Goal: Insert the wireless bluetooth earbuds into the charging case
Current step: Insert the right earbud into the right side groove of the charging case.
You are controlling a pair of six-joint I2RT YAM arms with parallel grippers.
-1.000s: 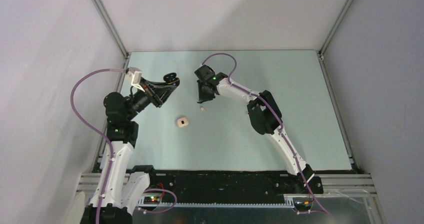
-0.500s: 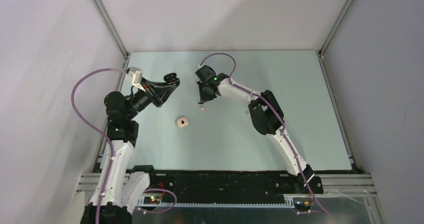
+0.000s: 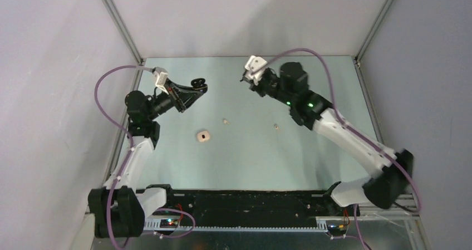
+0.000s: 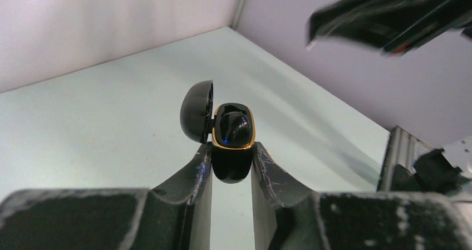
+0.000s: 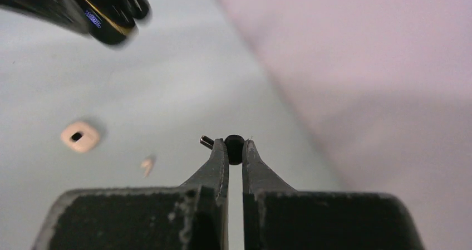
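Note:
My left gripper point(image 4: 232, 162) is shut on the open black charging case point(image 4: 232, 128), held up above the table with its lid point(image 4: 196, 112) swung to the left. The case has a gold rim, a glossy black inside and a small blue light. In the top view the case point(image 3: 198, 84) is at the back left. My right gripper point(image 5: 234, 150) is shut on a tiny black earbud point(image 5: 234, 148), raised in the air to the right of the case point(image 5: 111, 13). Two pale cream earbuds point(image 3: 225, 121) point(image 3: 276, 127) lie on the table.
A small cream case point(image 3: 203, 136) with a dark opening sits on the table at left of centre; it also shows in the right wrist view point(image 5: 80, 136) near a cream earbud point(image 5: 147, 165). The blurred right arm point(image 4: 389, 16) crosses the top right of the left wrist view.
My right arm has lifted off the table near the cream earbud and swung up and to the right. My left gripper has moved slightly right with the black case.

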